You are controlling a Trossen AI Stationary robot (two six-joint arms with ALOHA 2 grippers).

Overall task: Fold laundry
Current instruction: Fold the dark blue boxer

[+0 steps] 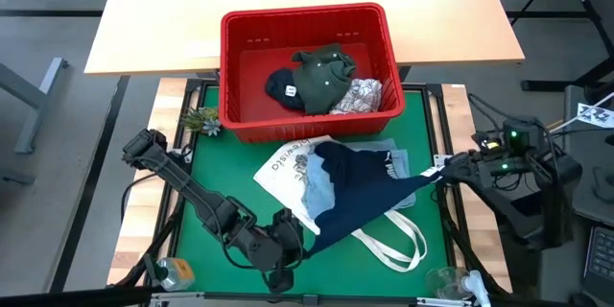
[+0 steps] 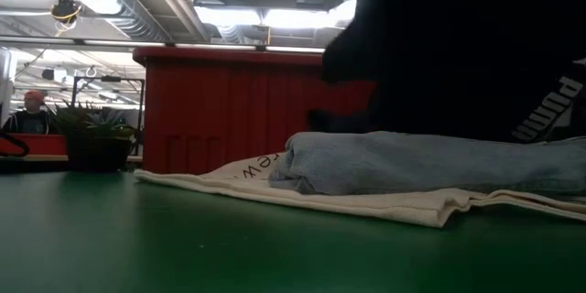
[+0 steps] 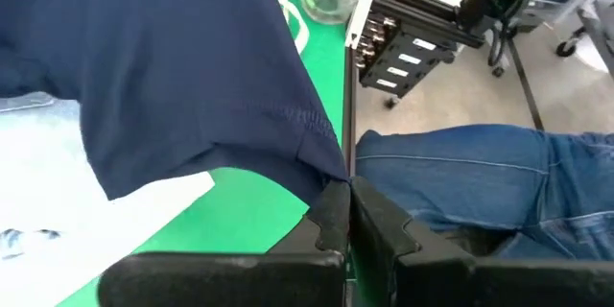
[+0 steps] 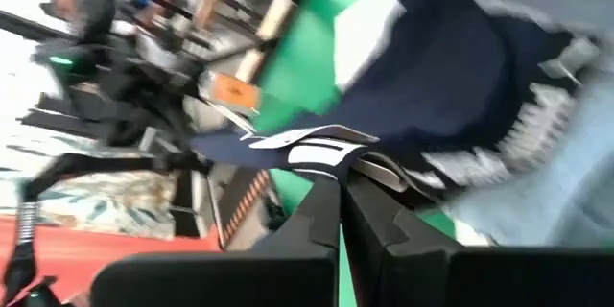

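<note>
Left gripper [image 1: 288,249]: I see it near the mat's near edge, fingers [image 3: 331,221] pinched tight on a hemmed corner of the navy garment [image 1: 360,197].
Right gripper [image 1: 443,175]: at the mat's right edge, clamped on the garment's opposite corner, where white lettering [image 4: 317,149] shows.
Navy garment: I hold it stretched between both grippers; long axis runs from near-left to far-right, raised above the mat.
Denim piece [image 1: 312,187]: lies under the navy cloth, on the white tote bag [image 1: 288,168], mid-mat.
Red basket [image 1: 307,29]: at the mat's far edge, holding the olive garment [image 1: 321,72], a dark one [image 1: 283,88] and the leaf-print one [image 1: 363,96].
Low view only: denim [image 2: 421,160] folded in a thick roll on the tote; navy cloth [image 2: 458,46] hangs above it.
Left wrist only: a person's jeans-clad leg [image 3: 480,177] beyond the table frame.
Edges: only a strip at the left of the green mat [image 1: 206,168] is clear of cloth; a small plant [image 1: 201,120] stands at its far-left corner.
</note>
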